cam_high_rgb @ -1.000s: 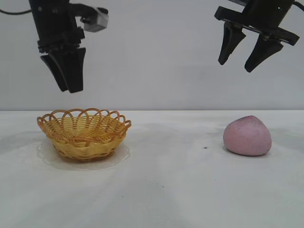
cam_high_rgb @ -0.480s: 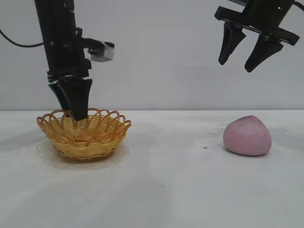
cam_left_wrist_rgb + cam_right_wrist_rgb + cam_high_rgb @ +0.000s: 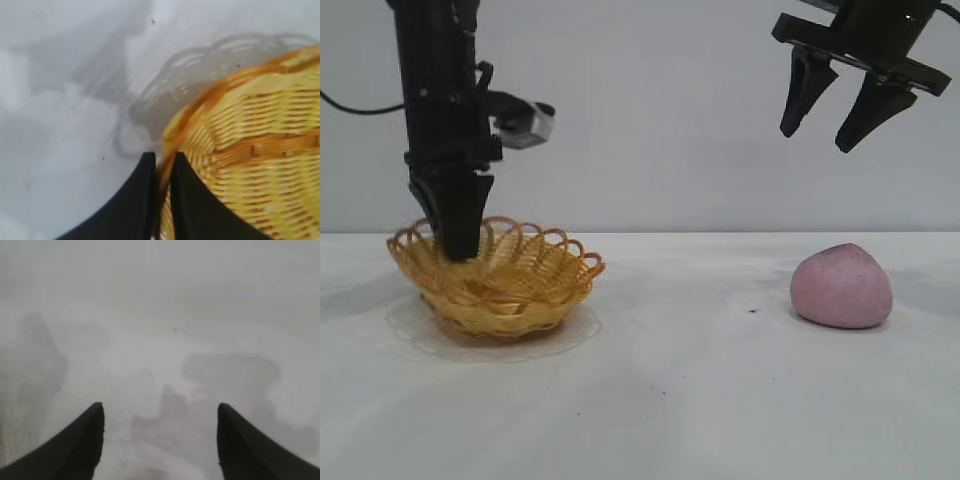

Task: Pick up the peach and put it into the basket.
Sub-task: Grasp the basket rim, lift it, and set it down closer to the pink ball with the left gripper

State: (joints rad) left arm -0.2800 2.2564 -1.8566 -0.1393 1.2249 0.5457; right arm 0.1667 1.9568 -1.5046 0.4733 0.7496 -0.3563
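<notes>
Two fingers of our left gripper pinch the basket rim near the table's left edge; lifting could tip it. Peach sits far right, beneath our spread right gripper.

Left tool dropped, clamped basket rim, tilting it.

The basket is yellow woven wicker with an orange-brown looped rim; the peach is matte dusty pink with faint grey speckles; both grippers are black, the table white
</notes>
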